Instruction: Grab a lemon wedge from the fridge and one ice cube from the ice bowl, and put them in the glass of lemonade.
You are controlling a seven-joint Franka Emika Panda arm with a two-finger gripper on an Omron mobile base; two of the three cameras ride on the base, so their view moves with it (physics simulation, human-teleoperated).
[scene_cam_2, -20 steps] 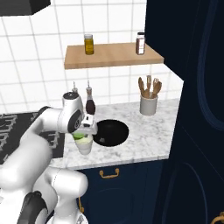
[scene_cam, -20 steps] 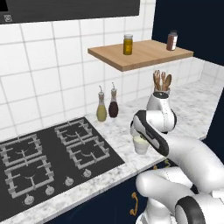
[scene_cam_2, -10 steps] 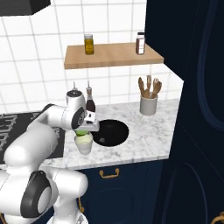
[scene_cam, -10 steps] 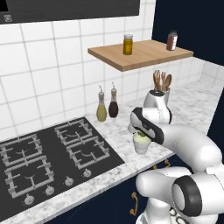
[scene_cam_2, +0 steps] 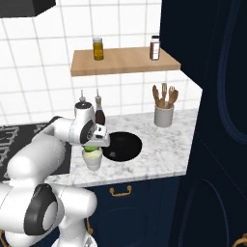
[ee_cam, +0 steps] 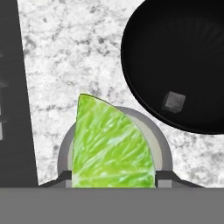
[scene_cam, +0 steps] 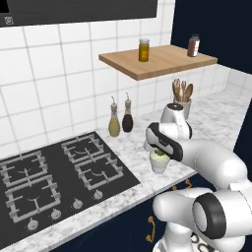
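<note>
While oil bottles point(scene_cam: 120, 120) and utensil crock point(scene_cam_2: 164, 115) stand far back, hand point(scene_cam_2: 92, 146) holds lemon wedge point(ee_cam: 112, 146) over glass point(scene_cam_2: 92, 159), ice bowl point(scene_cam_2: 122, 145) right.

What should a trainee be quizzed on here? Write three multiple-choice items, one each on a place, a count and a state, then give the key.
1. Where is the lemon wedge?
A. Directly over the glass of lemonade
B. Inside the ice bowl
C. On the wooden shelf

2. How many ice cubes lie in the ice bowl?
A. None
B. One
C. Four

3. What state is the hand in?
A. Wide open and empty
B. Closed on the lemon wedge
C. Closed on an ice cube

Key: 1 A, the hand view shows the wedge covering the glass's mouth. 2 B, a single grey cube sits in the black bowl. 3 B, the wedge sits between the fingertips.
</note>
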